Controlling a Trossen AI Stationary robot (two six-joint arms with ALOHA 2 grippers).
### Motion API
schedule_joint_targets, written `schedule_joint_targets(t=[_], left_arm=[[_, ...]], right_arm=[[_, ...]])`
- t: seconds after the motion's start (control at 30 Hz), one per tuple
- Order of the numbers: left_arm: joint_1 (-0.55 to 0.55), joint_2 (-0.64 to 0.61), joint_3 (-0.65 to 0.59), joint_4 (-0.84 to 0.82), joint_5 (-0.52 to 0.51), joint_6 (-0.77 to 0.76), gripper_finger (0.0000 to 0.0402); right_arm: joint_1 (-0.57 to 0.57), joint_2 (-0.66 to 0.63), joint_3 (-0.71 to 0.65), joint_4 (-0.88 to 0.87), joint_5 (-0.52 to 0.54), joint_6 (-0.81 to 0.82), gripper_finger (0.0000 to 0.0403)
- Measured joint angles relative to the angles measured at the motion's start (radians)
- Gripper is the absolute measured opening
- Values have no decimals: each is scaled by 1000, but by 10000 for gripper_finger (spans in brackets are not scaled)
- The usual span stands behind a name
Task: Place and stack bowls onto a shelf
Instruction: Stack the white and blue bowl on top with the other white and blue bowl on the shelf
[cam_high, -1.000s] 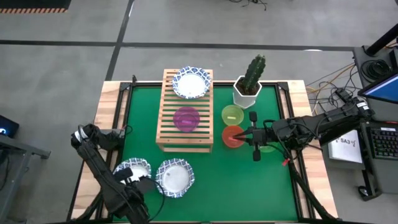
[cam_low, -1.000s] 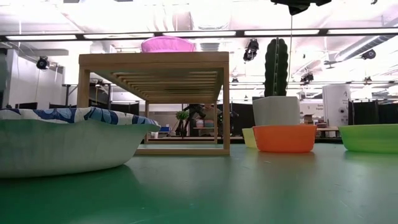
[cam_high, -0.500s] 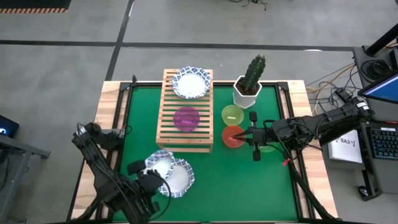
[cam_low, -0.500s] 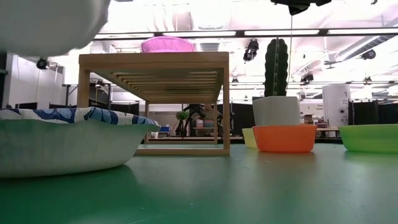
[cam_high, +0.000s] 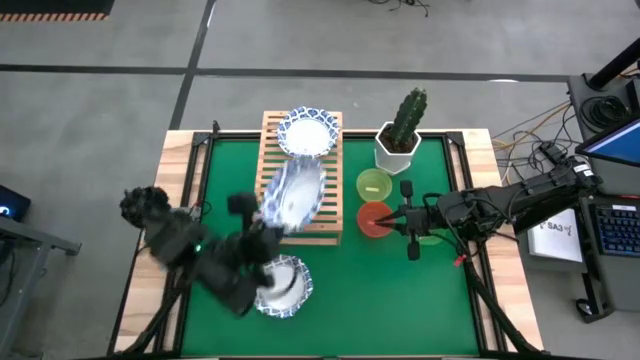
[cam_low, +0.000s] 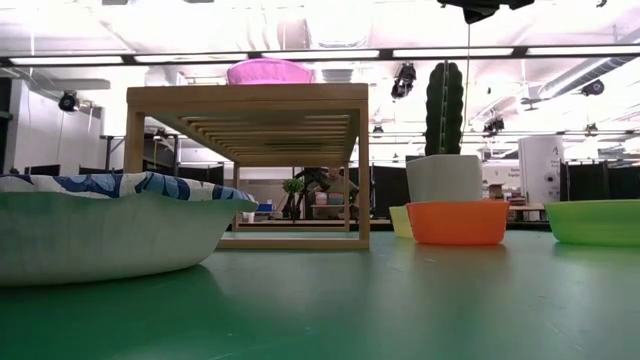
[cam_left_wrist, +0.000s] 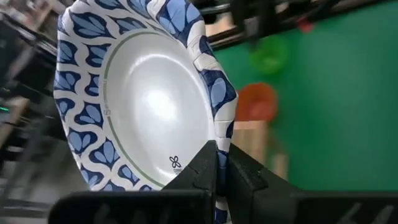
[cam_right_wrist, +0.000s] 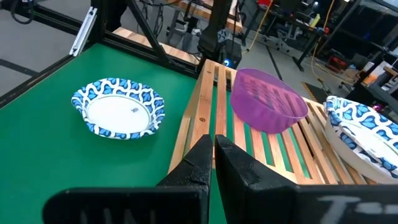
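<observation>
My left gripper (cam_high: 265, 232) is shut on a white bowl with a blue patterned rim (cam_high: 290, 195), carried high over the wooden slatted shelf (cam_high: 270, 160). That bowl hides the purple bowl in the high view; the purple bowl (cam_right_wrist: 267, 99) stands on the shelf slats. A second blue-rimmed bowl (cam_high: 306, 133) sits at the shelf's far end, a third (cam_high: 283, 287) on the green table. My right gripper (cam_high: 408, 218) hovers shut beside the red-orange bowl (cam_high: 374, 220), touching nothing. My left gripper pinches the carried bowl's rim (cam_left_wrist: 221, 134) between its two fingers (cam_left_wrist: 202, 165), one on the inside and one on the outside. The bowl is lifted clear of table and shelf and tipped steeply, with its white inside showing from above.
The yellow-green bowl (cam_high: 374, 184), the green bowl (cam_low: 595, 220) and the cactus in its white pot (cam_high: 400, 140) stand on the table right of the shelf. Bare green mat (cam_high: 390, 300) lies toward the near right corner.
My left gripper has lifted a blue-rimmed bowl off the table's near left corner. It has swung the bowl up and toward the far right, past the other bowl on the table, until it is over the shelf. The bowl has tipped from flat to steeply tilted.
</observation>
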Motion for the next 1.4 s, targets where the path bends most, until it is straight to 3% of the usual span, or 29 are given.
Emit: schedule_joint_targets(t=[0.1, 0.2, 0.4, 0.57, 0.67, 0.93, 1.4], left_arm=[[154, -11, 14, 9, 73, 189, 0], [352, -15, -4, -1, 215, 329, 0], [709, -9, -47, 53, 511, 497, 0], [889, -8, -108, 94, 666, 544, 0], [931, -8, -138, 132, 714, 560, 0], [939, -8, -181, 195, 707, 586, 9], [940, -4, -212, 254, 705, 578, 100]], right_arm=[[0, 0, 0, 0, 0, -1, 9], [0, 0, 0, -1, 0, 0, 9], [0, 0, -1, -35, 1, 5, 9], [0, 0, -1, -52, 1, 20, 9], [0, 0, -2, -53, 1, 28, 9], [0, 0, -7, -53, 2, 32, 9], [0, 0, -8, -53, 3, 37, 9]])
